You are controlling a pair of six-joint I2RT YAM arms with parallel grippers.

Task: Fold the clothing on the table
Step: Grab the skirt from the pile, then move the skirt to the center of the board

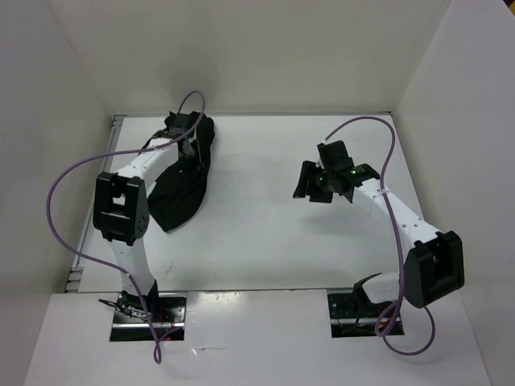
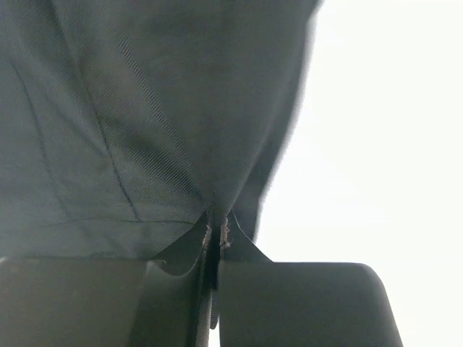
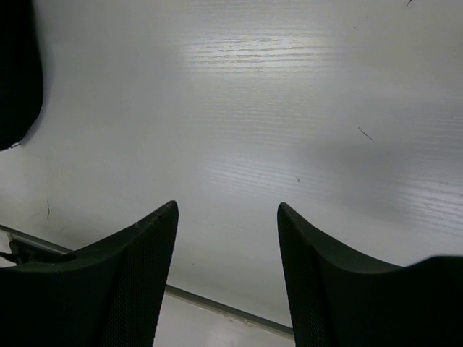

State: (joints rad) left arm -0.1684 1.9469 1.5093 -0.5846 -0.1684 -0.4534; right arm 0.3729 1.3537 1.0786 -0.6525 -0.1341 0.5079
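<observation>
Here, smooth white table [image 1: 265,233], white walls [image 1: 241,56] around, black clothing [image 1: 181,195] far-left.

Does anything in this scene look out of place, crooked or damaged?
Only the clothing: it lies crumpled in a slanted heap near the far left corner of the table, not spread flat. The left gripper pinches a fold of it. Nothing looks spilled or damaged.

Black, soft clothing [image 1: 179,197], bunched into a long narrow strip at the far left of the white table [image 1: 265,233]. Stretched from near the back wall toward the near side, narrowing to a pointed near end. Fine ribbed weave, faint creases. Pinched at a fold near the far end by the closed left gripper [image 2: 215,233]. Smooth, flat tabletop, walled in white.
</observation>
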